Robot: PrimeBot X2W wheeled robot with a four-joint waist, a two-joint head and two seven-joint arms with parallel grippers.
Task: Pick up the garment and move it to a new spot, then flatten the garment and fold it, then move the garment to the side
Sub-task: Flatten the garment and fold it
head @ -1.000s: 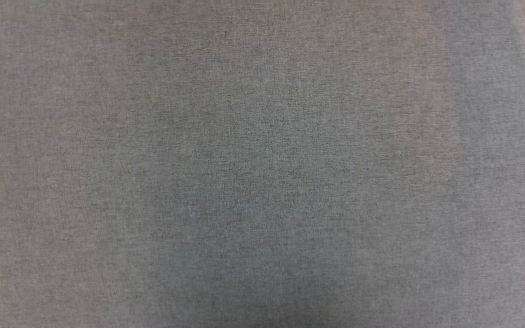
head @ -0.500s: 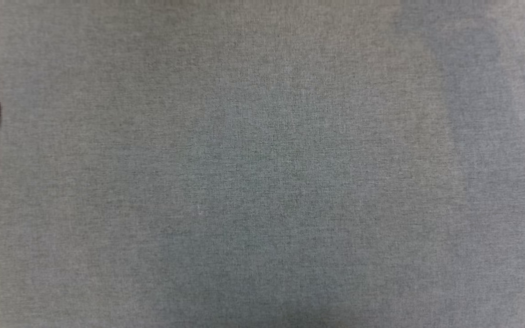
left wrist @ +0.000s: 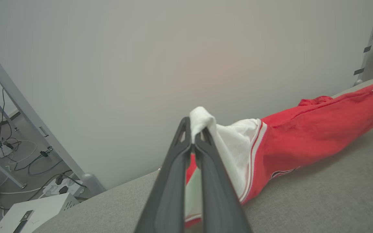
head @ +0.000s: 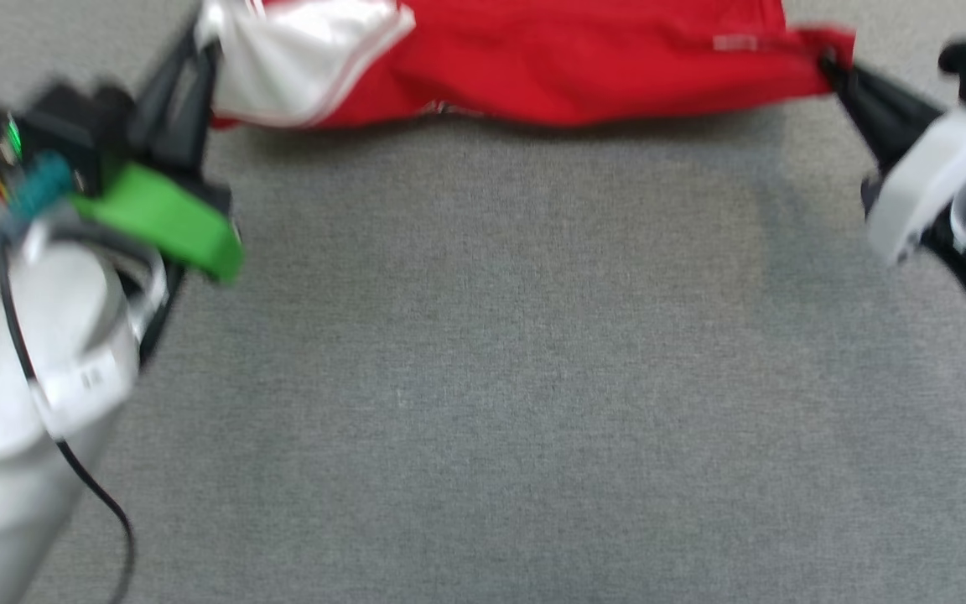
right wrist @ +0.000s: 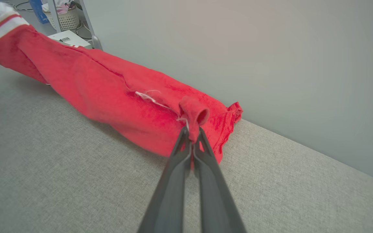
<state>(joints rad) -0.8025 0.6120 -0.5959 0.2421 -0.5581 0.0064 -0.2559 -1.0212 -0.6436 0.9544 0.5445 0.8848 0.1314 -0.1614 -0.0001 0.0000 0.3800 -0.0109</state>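
The red garment (head: 567,67) with a white sleeve (head: 298,59) stretches across the top of the head view, held taut between both grippers above the grey surface (head: 483,377). My left gripper (head: 202,42) is shut on the white sleeve end; in the left wrist view its tips (left wrist: 193,132) pinch the white cloth (left wrist: 235,145). My right gripper (head: 831,63) is shut on the red hem corner; the right wrist view shows its tips (right wrist: 191,131) clamped on a red fold (right wrist: 193,111). Only a sliver of the lettering (left wrist: 283,173) shows.
A plain grey wall (left wrist: 173,64) rises just behind the grey surface. Off the left end, on the floor, are metal frame legs (left wrist: 28,113), cables and a white box (left wrist: 34,210). A white basket (right wrist: 65,17) stands far left in the right wrist view.
The head view held bare grey surface before; now both arms and the stretched red garment have come into it, the picture blurred by motion.
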